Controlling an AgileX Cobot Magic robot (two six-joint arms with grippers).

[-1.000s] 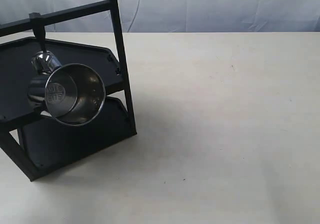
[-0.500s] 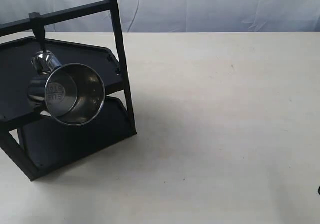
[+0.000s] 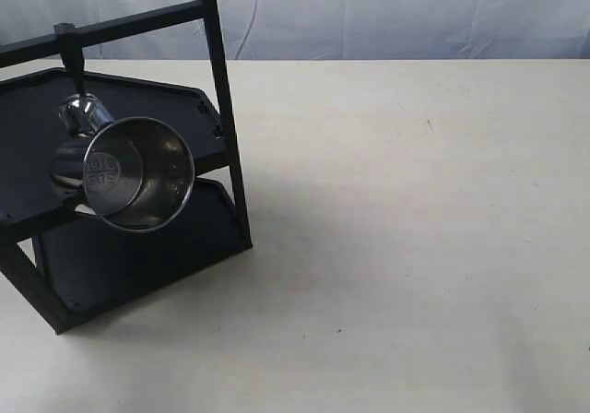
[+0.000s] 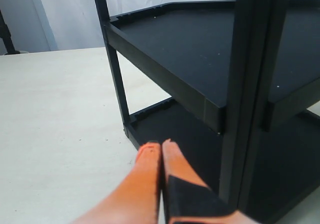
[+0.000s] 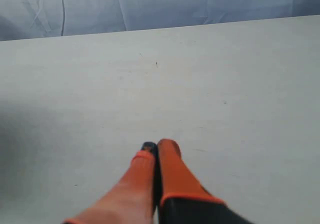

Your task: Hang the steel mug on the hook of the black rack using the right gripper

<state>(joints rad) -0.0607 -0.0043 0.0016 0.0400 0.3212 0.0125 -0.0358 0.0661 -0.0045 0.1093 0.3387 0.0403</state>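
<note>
The steel mug hangs by its looped handle from the hook on the crossbar of the black rack, its open mouth facing the exterior camera and the stamped mark showing inside. No gripper touches it. My right gripper is shut with nothing between its orange pads, over bare table, and is outside the exterior view. My left gripper is shut and empty, close to the rack's lower tray and a post; the mug is hidden from both wrist views.
A pale tabletop spreads to the right of the rack. A wrinkled white-blue cloth backdrop runs along the far edge. The rack's post stands close beside the left fingers.
A dark speck at the exterior view's right edge half a second ago is nearly gone now. The mug and rack have not moved.
</note>
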